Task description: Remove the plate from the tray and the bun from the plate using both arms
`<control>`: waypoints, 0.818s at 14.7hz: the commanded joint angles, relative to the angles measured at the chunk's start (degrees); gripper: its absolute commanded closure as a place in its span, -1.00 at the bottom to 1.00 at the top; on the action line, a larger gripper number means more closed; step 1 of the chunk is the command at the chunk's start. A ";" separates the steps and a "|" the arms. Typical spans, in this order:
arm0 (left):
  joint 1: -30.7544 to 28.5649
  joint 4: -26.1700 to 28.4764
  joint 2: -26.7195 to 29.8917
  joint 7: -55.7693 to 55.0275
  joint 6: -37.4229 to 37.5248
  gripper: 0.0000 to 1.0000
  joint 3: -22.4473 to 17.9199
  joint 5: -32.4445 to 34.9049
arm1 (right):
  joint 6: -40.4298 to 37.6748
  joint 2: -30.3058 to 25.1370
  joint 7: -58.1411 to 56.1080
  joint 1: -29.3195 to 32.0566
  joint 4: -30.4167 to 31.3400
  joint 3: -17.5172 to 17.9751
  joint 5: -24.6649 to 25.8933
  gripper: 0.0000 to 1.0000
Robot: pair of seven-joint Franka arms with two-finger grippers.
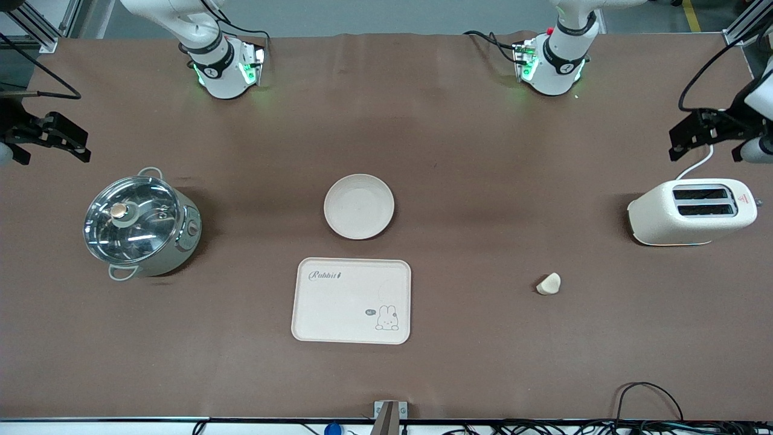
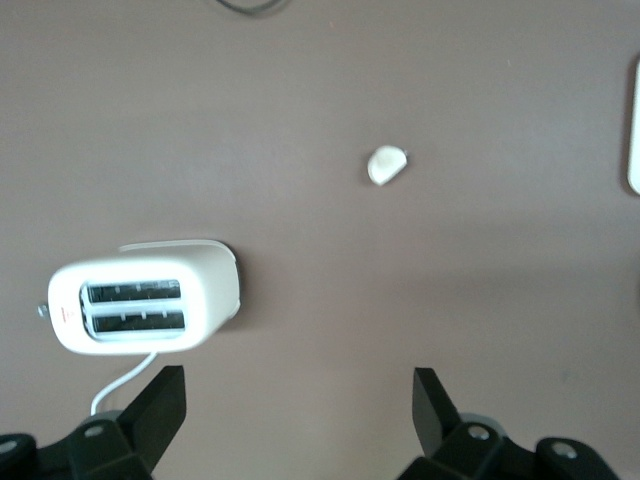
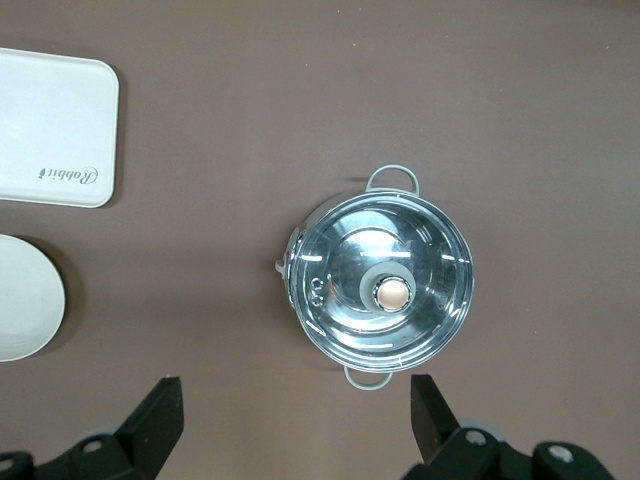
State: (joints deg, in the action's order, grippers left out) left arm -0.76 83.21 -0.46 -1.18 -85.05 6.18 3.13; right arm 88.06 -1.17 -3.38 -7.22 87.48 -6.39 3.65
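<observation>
The round cream plate (image 1: 359,206) lies on the middle of the table, and part of the plate (image 3: 25,310) shows in the right wrist view. The small pale bun (image 1: 549,284) lies toward the left arm's end, nearer the front camera than the toaster; the left wrist view shows the bun (image 2: 385,165) too. My left gripper (image 1: 685,142) hangs open and empty over the table beside the toaster; its own view shows the left gripper (image 2: 300,395) with jaws wide apart. My right gripper (image 1: 72,142) is open and empty over the table beside the pot, as the right gripper (image 3: 297,400) shows.
A rectangular cream tray (image 1: 351,300) with a rabbit drawing lies just nearer the front camera than the plate. A lidded steel pot (image 1: 142,223) stands at the right arm's end. A white toaster (image 1: 691,211) with its cord stands at the left arm's end.
</observation>
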 commanded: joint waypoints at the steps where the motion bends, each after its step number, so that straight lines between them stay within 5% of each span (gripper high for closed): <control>1: 0.41 4.57 4.13 0.74 0.85 -1.00 -0.91 -1.20 | -0.61 -0.59 0.30 -0.16 -0.02 0.15 0.31 -1.00; 3: 0.41 7.84 6.78 0.74 -0.02 -1.00 -0.91 -2.42 | -0.61 -0.59 0.30 -0.25 0.06 0.15 0.31 -1.00; 12: 0.41 6.08 5.82 0.03 0.41 -1.00 -0.47 -2.42 | -0.96 -0.67 0.22 -0.25 0.06 0.06 0.22 -1.00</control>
State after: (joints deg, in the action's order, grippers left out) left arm -0.62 89.14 5.15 -1.19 -84.39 5.81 1.69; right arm 87.84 -1.17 -3.38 -7.27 87.48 -6.32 3.65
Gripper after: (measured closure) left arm 0.000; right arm 0.000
